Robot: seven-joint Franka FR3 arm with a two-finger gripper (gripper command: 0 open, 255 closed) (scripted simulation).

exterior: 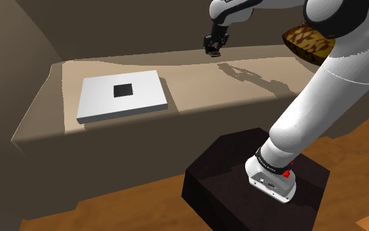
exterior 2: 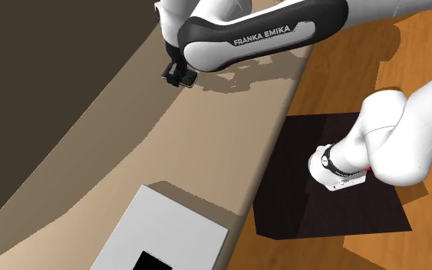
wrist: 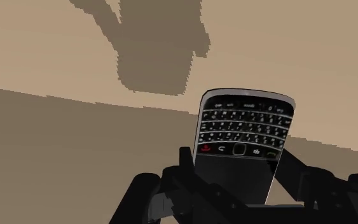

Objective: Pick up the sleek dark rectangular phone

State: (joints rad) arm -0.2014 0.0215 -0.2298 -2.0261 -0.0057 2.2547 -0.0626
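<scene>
The black gripper [wrist: 238,167] was clamped on the phone [wrist: 244,149], its two fingers [wrist: 185,167] pressing against the phone's long sides just below the keypad. The phone was dark with a pale rim, and it showed rows of small keys and a dark screen nearer the hand. In the shoulder view the gripper [exterior: 214,44] hung above the far part of the beige counter [exterior: 242,88], clear of the surface, and the arm's shadow [exterior: 245,71] lay on the counter to that view's right of the gripper. A flat white slab [exterior: 120,97] with a black square [exterior: 122,90] on top lay on the counter well apart from the gripper, towards the shoulder view's left. A brown mottled object [exterior: 307,41] showed partly behind the white arm. The arm's base stood on the dark stand [exterior: 229,190], which sat on a wooden floor [exterior: 353,147].
</scene>
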